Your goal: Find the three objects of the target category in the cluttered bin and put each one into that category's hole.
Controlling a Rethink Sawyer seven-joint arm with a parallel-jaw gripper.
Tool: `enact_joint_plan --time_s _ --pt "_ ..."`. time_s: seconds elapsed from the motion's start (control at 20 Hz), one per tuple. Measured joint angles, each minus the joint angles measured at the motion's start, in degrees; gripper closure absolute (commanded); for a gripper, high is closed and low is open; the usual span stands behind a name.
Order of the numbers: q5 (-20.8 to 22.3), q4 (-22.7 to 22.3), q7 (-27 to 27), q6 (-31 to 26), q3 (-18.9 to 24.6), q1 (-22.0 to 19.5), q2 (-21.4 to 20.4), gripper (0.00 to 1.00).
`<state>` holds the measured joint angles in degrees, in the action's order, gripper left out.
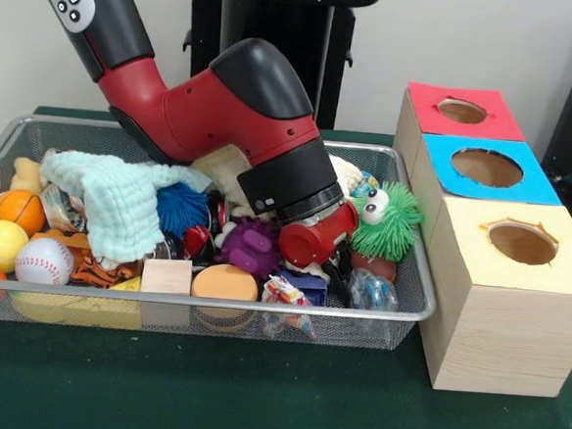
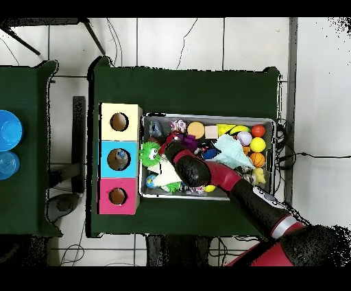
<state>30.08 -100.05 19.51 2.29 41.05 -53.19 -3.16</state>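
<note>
The wire mesh bin (image 1: 411, 317) is full of toys; it also shows in the overhead view (image 2: 275, 147). A crinkly packet with red and blue print (image 1: 285, 293) lies at the bin's front, and a clear bluish shiny packet (image 1: 372, 291) lies at the front right corner. In the overhead view they lie along the bin's top side (image 2: 179, 125) (image 2: 156, 128). My gripper (image 1: 324, 264) is down among the toys in the bin's right half, just behind these packets. The red wrist (image 1: 316, 238) hides most of it.
Three wooden boxes with holes stand right of the bin: red top (image 1: 460, 111), blue top (image 1: 486, 168), yellow top (image 1: 523, 241). Something pale shows in the blue hole (image 2: 118, 159). A green fuzzy toy (image 1: 389, 217), purple toy (image 1: 250, 243), pale green cloth (image 1: 120, 198) and balls (image 1: 19, 211) crowd the bin.
</note>
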Motion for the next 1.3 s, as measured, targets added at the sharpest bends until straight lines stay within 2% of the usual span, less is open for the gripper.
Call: enact_joint_plan --time_s 0.4,0.7,0.75,0.95,1.1,1.3 --pt "0.0 -1.0 0.0 -0.3 0.5 -0.5 -1.1 1.0" --pt "-0.3 -5.2 0.0 -5.1 4.0 -5.1 -4.1 1.0" --pt "-0.6 -7.0 0.0 -8.2 5.4 -7.4 -5.7 1.0" --pt "-1.7 -10.2 0.0 -13.9 7.6 -11.1 -9.3 1.0" --pt "-3.0 -12.5 0.0 -17.3 8.9 -13.2 -13.0 1.0" --pt "-4.9 -14.8 0.0 -18.7 9.8 -13.7 -18.2 1.0"
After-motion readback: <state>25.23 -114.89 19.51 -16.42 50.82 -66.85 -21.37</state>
